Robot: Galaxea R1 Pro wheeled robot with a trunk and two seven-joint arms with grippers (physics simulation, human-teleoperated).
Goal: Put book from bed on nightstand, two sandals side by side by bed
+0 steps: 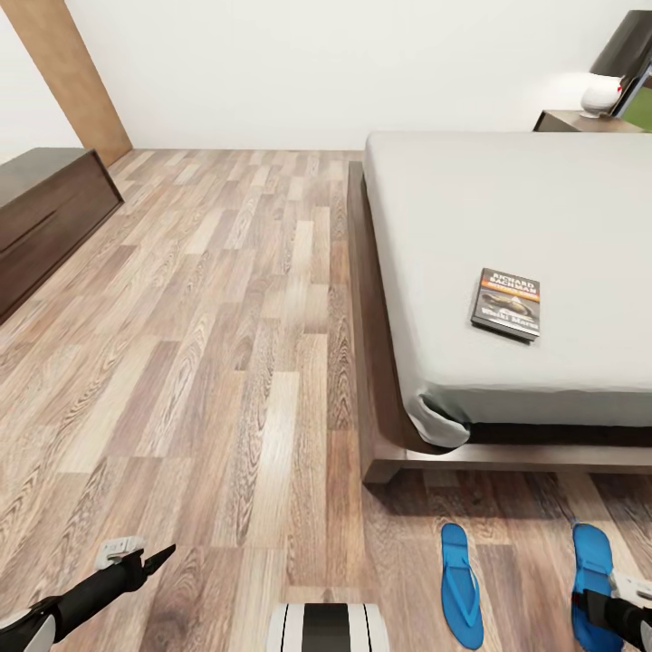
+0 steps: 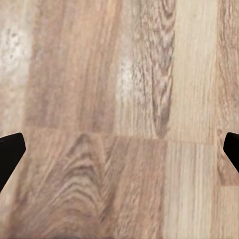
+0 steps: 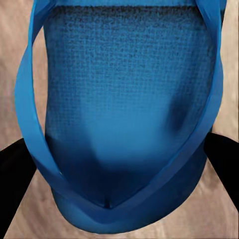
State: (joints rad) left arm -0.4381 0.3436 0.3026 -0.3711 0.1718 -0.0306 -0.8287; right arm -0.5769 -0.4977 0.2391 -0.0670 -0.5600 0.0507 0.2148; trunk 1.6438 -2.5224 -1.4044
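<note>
The book [image 1: 506,303], dark grey with an orange band, lies flat on the light-grey mattress of the bed [image 1: 507,199], near its foot end. Two blue sandals lie apart on the wood floor by the bed's foot: the left sandal [image 1: 461,584] and the right sandal [image 1: 592,566]. My right gripper [image 1: 598,605] hangs low over the right sandal [image 3: 124,99], open, with a black finger [image 3: 15,174] on each side of the sole and its straps. My left gripper [image 1: 154,560] is open above bare floor [image 2: 119,124]. A nightstand [image 1: 580,120] stands past the bed's far corner.
A long dark-brown dresser [image 1: 45,213] runs along the left wall, beside a brown door [image 1: 77,72]. A white round object [image 1: 599,93] sits on the nightstand. Wide wood floor [image 1: 226,344] lies between the dresser and the bed frame [image 1: 362,362].
</note>
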